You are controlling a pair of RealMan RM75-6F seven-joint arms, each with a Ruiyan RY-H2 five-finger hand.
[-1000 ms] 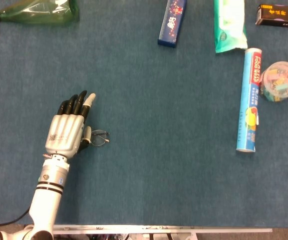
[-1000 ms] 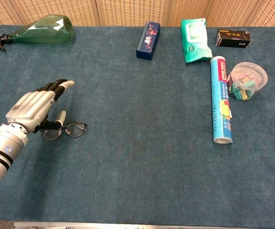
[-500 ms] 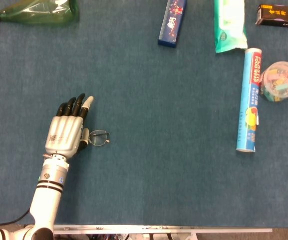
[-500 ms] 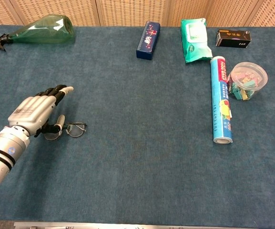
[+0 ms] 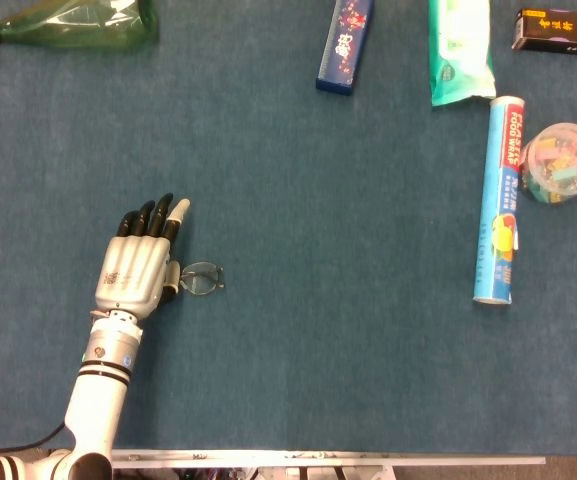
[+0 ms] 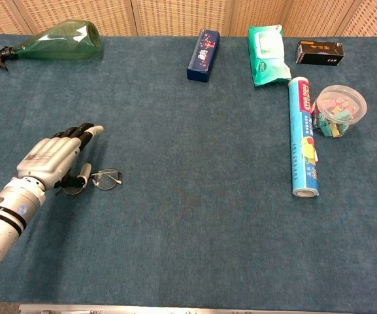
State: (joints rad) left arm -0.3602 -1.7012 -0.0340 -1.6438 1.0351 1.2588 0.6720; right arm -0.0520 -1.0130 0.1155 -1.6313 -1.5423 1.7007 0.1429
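The left hand [image 6: 52,159] has slid back toward the robot, drawing the glasses [image 6: 100,179] slightly right on the blue-carpeted table [image 6: 195,216]; fingers extended flat, thumb touching the frame. Across the table, a clear tub [image 6: 340,110] holds colourful clips. Wicker panels [image 6: 175,14] stand behind.

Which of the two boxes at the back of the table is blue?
The long blue box, near the middle. The black box sits far right, beyond the green wipes pack.

1 glasses [image 6: 102,178], 1 spray bottle [image 6: 57,38], 2 boxes [image 6: 203,55], 1 wipes pack [image 6: 267,55], 1 wrap roll [image 6: 302,136], 1 clip tub [image 6: 339,110].
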